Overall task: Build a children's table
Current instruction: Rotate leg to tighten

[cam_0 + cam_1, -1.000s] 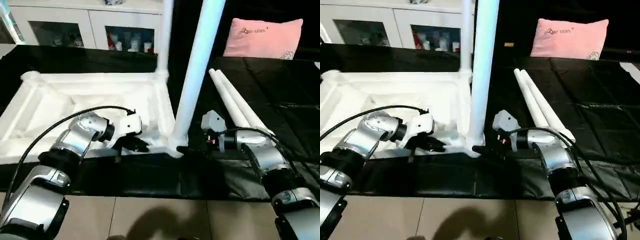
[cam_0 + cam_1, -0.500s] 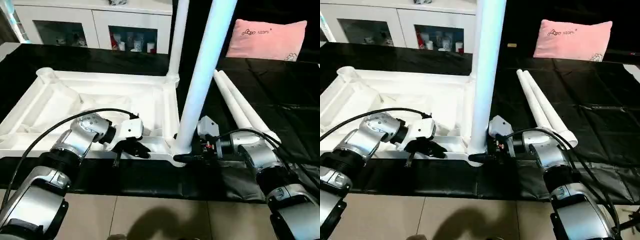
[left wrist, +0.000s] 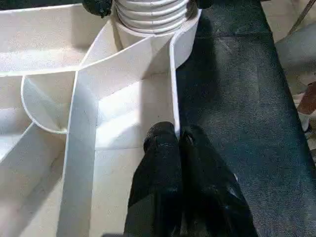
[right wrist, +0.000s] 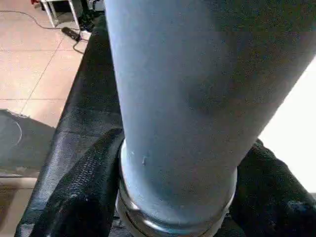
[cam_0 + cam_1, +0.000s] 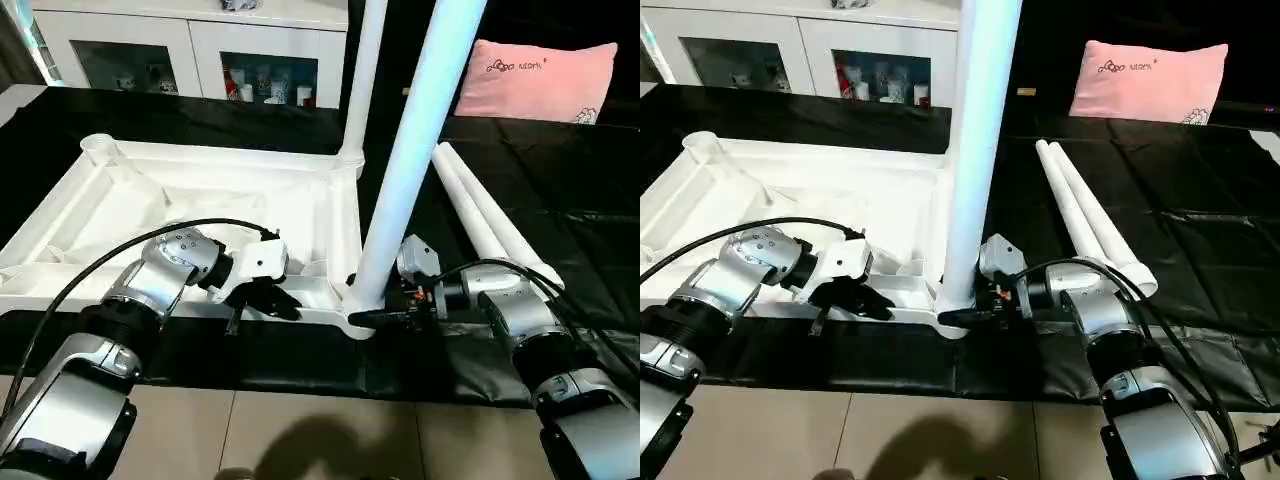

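Silver jointed forearms, left [image 5: 150, 290] and right [image 5: 520, 320]; white wrist housings; black cables looped along each; black textured fingers [image 3: 163, 168].

The scene is lit evenly from above, so that the white tabletop [image 5: 200, 200] is rendered bright, almost washed out along its ribs, while the black mat [image 5: 560, 190] beneath it is left dark with faint sheen on its creases. A soft, diffuse shadow is cast on the tiled floor [image 5: 300, 440] at the near edge, and a bluish tint is seen on the upright leg [image 5: 415, 150]. In the right wrist view the leg is blurred by closeness and the far side is overexposed, whereas in the left wrist view the black fingers [image 3: 163, 163] are shown slightly soft against sharply lit ribs.
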Motion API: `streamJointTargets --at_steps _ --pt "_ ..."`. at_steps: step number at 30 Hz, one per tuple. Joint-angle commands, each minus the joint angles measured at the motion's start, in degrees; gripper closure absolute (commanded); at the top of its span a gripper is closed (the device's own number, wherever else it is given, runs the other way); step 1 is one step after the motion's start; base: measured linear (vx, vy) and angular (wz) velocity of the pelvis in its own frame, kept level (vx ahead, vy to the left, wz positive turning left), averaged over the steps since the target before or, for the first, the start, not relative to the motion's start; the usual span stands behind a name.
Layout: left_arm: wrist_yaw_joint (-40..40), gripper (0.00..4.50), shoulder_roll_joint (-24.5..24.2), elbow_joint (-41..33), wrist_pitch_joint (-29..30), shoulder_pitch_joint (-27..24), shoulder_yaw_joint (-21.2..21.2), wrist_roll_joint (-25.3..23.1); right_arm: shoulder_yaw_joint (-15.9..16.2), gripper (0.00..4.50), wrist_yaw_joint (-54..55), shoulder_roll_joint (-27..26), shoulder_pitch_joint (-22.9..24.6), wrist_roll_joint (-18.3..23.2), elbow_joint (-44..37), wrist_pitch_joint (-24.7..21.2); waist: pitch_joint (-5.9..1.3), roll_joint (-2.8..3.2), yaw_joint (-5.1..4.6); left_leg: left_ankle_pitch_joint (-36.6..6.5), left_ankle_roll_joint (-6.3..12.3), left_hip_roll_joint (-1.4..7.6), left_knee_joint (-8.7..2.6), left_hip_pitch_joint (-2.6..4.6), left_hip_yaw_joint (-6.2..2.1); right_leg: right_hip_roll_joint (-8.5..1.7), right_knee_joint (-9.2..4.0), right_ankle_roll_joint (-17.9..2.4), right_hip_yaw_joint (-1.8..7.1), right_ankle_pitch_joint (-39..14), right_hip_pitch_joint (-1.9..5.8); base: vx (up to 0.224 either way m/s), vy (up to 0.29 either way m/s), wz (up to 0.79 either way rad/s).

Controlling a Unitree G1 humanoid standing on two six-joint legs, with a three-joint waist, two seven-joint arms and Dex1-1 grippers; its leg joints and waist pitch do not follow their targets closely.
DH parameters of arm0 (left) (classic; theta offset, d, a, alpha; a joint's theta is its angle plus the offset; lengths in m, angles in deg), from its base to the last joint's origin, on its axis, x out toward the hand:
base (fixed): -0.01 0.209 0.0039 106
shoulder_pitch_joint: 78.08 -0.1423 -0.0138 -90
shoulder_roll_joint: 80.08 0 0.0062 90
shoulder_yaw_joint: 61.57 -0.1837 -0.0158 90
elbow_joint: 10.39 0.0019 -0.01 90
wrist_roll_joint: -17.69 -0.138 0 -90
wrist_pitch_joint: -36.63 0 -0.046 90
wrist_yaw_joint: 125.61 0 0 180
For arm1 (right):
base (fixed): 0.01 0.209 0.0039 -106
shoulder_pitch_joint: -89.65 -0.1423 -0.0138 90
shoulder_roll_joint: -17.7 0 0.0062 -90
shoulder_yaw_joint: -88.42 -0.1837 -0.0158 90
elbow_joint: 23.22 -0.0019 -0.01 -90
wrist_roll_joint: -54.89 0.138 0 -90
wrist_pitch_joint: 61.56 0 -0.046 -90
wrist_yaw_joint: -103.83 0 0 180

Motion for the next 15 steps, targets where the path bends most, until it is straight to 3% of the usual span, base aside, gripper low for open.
streamJointTargets --at_steps 1,5,8,10,11,12,15 --pt "1.69 4.50 0.08 -0.34 1.10 -0.94 -1.68 -0.74 -0.75 1.78 -0.96 -0.14 0.71 0.91 -1.04 -1.23 -4.13 0.73 -0.36 -7.47 3.48 -0.29 -2.88 -0.80 1.51 -3.40 -3.42 -10.41 2.79 -10.94 4.72 0.000 0.000 0.00" --pt "-4.47 4.50 3.27 1.29 8.51 -0.13 1.52 1.01 -1.68 1.78 4.47 -1.86 1.96 1.70 -3.25 -6.67 -3.88 0.54 -0.33 -8.07 3.01 -0.37 -2.91 -0.75 1.56 -3.29 -3.71 -9.83 2.78 -13.28 4.65 0.000 0.000 0.00" --pt "-11.14 4.50 6.00 2.62 12.47 1.20 3.82 1.54 -2.37 1.78 14.05 -4.44 1.45 -0.29 -2.01 -10.36 -3.48 0.71 -0.53 -11.30 1.91 -0.56 -3.03 -0.39 1.45 -3.50 -4.76 -7.04 2.52 -22.23 4.29 0.000 0.000 0.00" --pt "-16.15 4.50 8.34 2.73 16.30 2.30 5.82 2.46 -3.76 1.78 20.62 -7.32 0.73 -0.13 -0.97 -12.43 -3.04 0.76 -0.85 -14.06 1.24 -0.82 -3.10 0.22 1.37 -3.53 -5.82 -4.86 2.17 -28.89 3.79 0.000 0.000 0.00" --pt "-16.79 4.50 8.71 2.66 16.97 2.47 6.11 2.64 -4.00 1.78 21.63 -7.83 0.56 -0.04 -0.76 -12.80 -2.94 0.64 -1.15 -14.76 0.96 -0.94 -3.07 0.16 1.34 -3.53 -5.98 -4.07 2.04 -30.85 3.89 0.000 0.000 0.00" --pt "-21.59 4.50 11.57 1.97 22.20 3.80 8.26 4.05 -5.79 1.78 29.52 -11.82 -0.89 0.62 0.94 -15.54 -3.12 0.56 -1.93 -14.62 0.23 -1.15 -3.03 0.00 1.11 -3.64 -6.23 -2.52 1.78 -33.14 4.03 0.000 0.000 0.00" --pt "-24.93 4.50 13.34 1.46 24.24 4.62 9.22 4.13 -6.90 1.78 34.58 -14.38 -1.88 0.72 2.02 -16.51 -3.28 0.55 -2.72 -14.14 1.00 -1.42 -2.95 -0.14 0.96 -3.63 -6.77 -1.86 1.33 -33.33 4.13 0.000 0.000 0.00"
